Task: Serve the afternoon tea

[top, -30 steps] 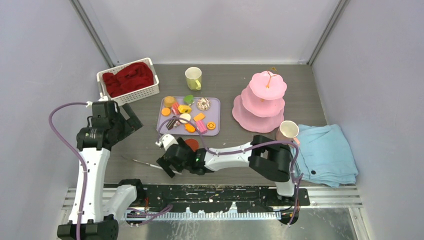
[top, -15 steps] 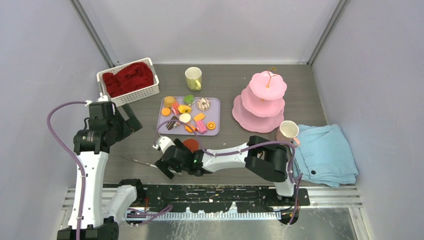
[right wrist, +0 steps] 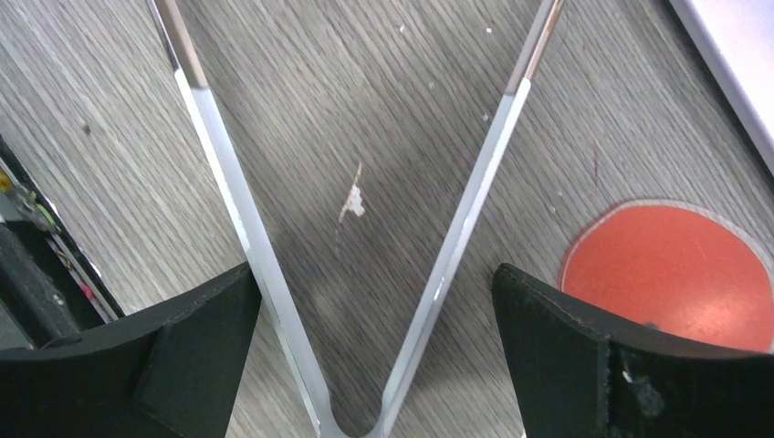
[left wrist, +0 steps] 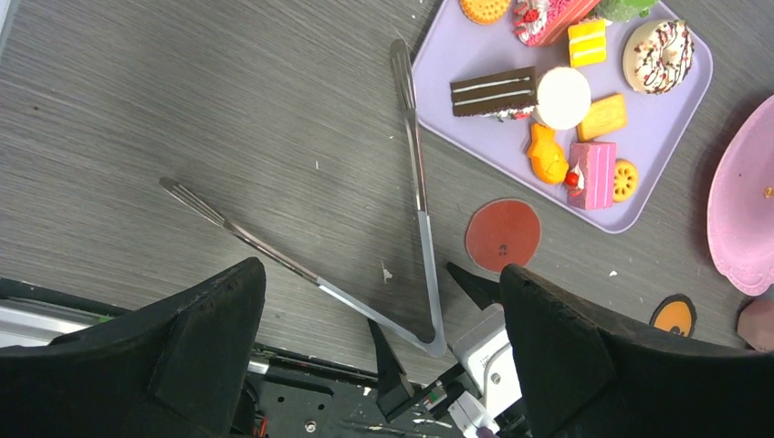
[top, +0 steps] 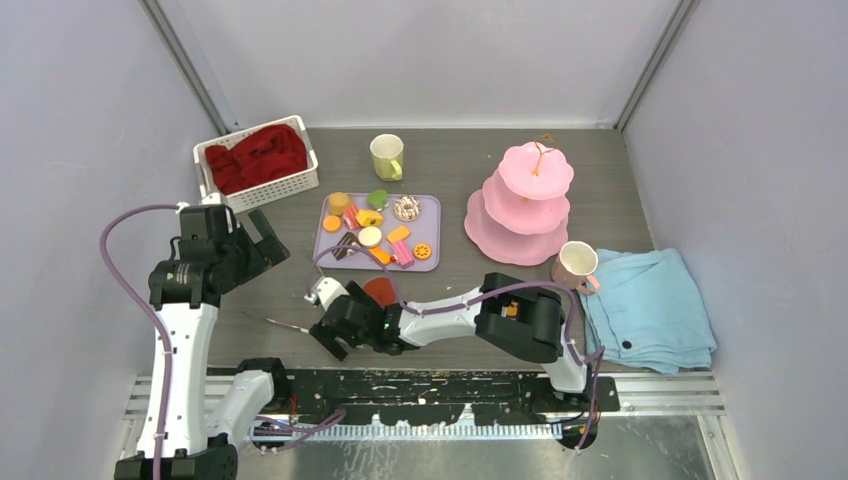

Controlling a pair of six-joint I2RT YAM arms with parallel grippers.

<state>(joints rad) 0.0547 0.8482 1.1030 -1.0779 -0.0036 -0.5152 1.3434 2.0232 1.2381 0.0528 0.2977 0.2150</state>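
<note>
Toy pastries point(top: 372, 236) lie on a lavender tray point(top: 428, 205) at mid-table; the left wrist view shows the same pastries point(left wrist: 559, 99). The pink three-tier stand point(top: 525, 205) is to the tray's right, with the pink mug point(top: 575, 263) at its front right. The pale yellow-green mug point(top: 387, 157) stands behind the tray. Metal tongs point(right wrist: 456, 246) lie spread in a V on the table. My right gripper point(right wrist: 372, 274) is open and straddles their hinge end. My left gripper point(left wrist: 379, 269) hangs open above the tongs point(left wrist: 418, 192), holding nothing.
A white basket point(top: 298, 187) of red cloth sits at the back left. A folded light-blue towel point(top: 650, 305) lies at the right. A flat red disc point(top: 381, 290) lies just in front of the tray, beside my right gripper point(top: 328, 325).
My right arm has come down slightly over the tongs' hinge. The left arm has barely shifted.
</note>
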